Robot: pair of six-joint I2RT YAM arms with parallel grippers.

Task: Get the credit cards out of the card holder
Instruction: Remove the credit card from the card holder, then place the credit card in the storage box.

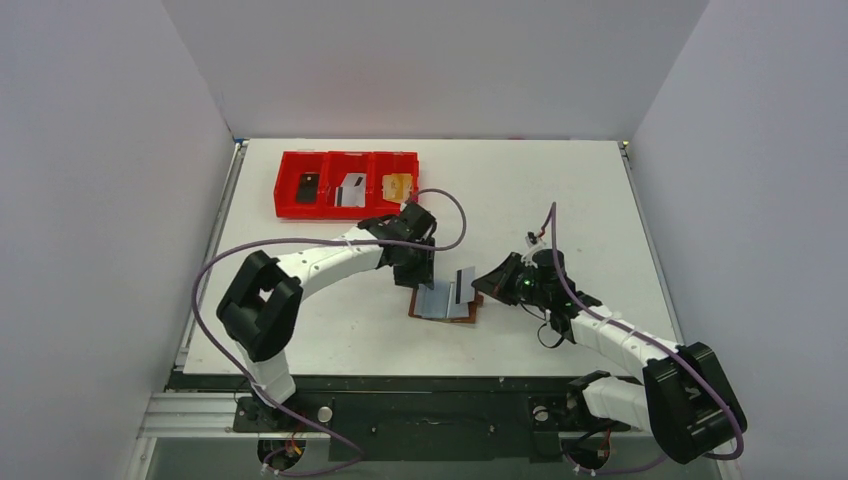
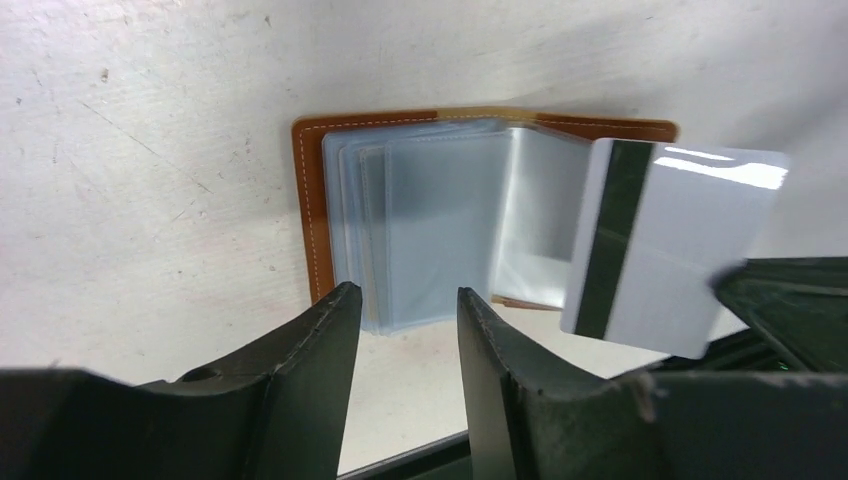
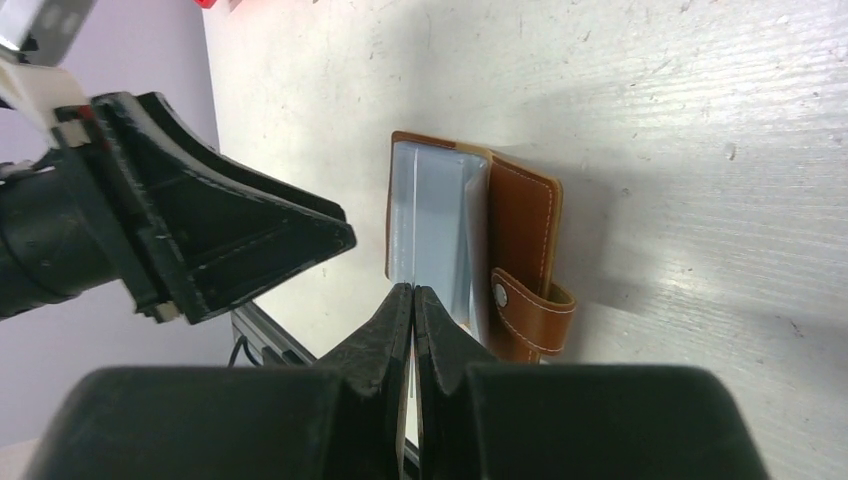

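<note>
The card holder [image 1: 440, 303] lies open on the table, brown leather with clear grey-blue pockets [image 2: 440, 230]. Its strap tab [image 3: 530, 310] shows in the right wrist view. My right gripper [image 1: 482, 283] is shut on a silver-grey credit card with a dark stripe [image 2: 670, 245] and holds it on edge just above the holder's right half [image 1: 464, 286]. In the right wrist view the fingers [image 3: 412, 300] pinch the card edge-on. My left gripper [image 2: 405, 300] is open and empty, hovering at the holder's far-left corner.
A red three-compartment tray [image 1: 347, 160] stands at the back left, holding a dark card [image 1: 308, 187], a silver card [image 1: 350, 190] and an orange card [image 1: 398, 186]. White walls enclose the table on three sides.
</note>
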